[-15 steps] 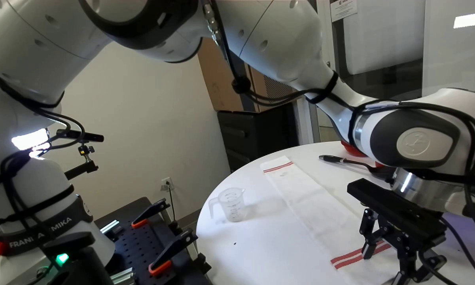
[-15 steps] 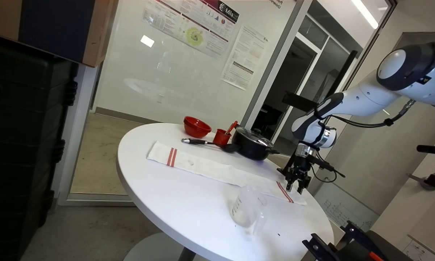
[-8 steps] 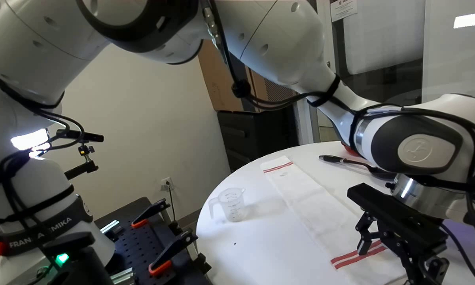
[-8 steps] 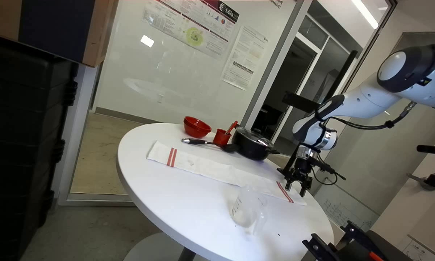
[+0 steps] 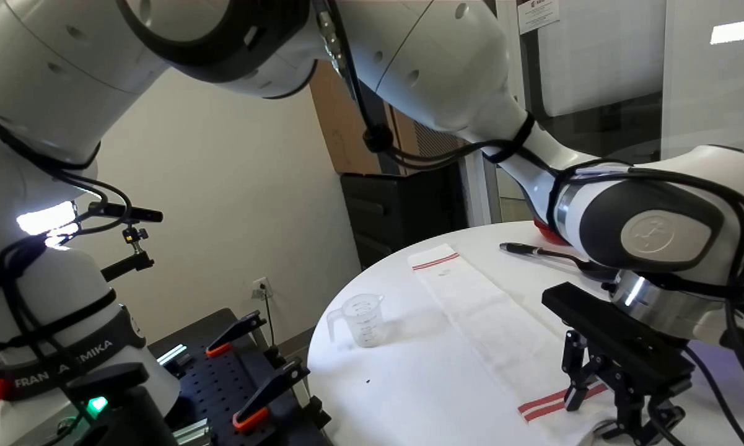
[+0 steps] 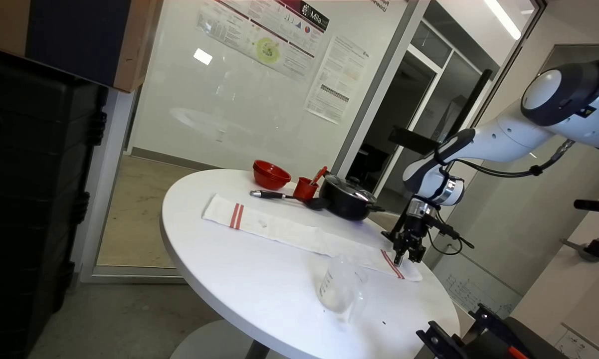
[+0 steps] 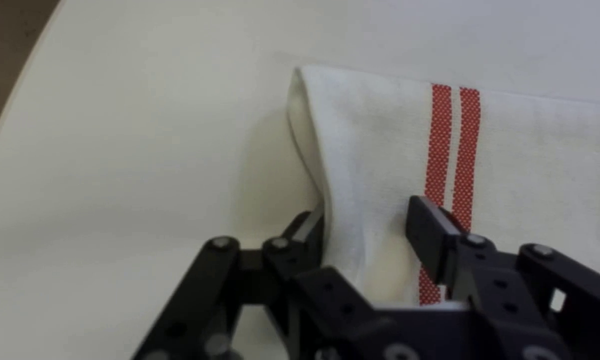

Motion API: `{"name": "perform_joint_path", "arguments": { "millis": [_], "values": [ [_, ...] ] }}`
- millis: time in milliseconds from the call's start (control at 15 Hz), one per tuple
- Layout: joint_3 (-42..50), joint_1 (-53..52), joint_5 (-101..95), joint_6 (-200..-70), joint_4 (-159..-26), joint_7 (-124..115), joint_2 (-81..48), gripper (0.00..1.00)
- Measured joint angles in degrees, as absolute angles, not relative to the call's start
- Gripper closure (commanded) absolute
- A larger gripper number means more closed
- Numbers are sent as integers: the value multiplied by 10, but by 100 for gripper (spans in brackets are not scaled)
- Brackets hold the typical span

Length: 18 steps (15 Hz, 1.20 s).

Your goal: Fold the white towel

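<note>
The white towel (image 5: 498,322) lies as a long strip on the round white table, with red stripes near both ends. It also shows in an exterior view (image 6: 299,235). My gripper (image 5: 590,416) is down at the striped end nearest it, also seen in an exterior view (image 6: 407,260). In the wrist view the gripper (image 7: 367,217) has its fingers apart, partly open. One finger stands against the towel's end edge, which is bent up; the other is over the red stripes. Towel cloth (image 7: 374,130) rises slightly between them, not pinched.
A clear measuring cup (image 5: 362,319) stands beside the towel. A black ladle (image 6: 274,195), red bowls (image 6: 271,174), a red cup (image 6: 305,188) and a black lidded pot (image 6: 347,197) stand along the far side. The table edge (image 7: 25,75) is near the gripper.
The gripper's fingers spread wider about half a second ago and are now closer together. The towel's end edge has been pushed up and curled between them.
</note>
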<state>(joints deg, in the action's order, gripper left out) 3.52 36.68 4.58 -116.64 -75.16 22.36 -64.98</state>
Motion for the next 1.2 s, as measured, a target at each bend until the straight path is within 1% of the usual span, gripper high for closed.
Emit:
{"name": "perform_joint_path", "arguments": {
  "millis": [67, 133, 200, 733, 1200],
  "values": [
    [33, 367, 49, -1164, -752, 225, -649, 95],
    [32, 368, 51, -1162, -752, 226, -648, 99],
    [30, 368, 54, -1160, -752, 228, -647, 100],
    [12, 408, 117, -1088, -748, 239, -637, 99],
    [10, 443, 141, -1063, -776, 240, -561, 99]
  ]
}}
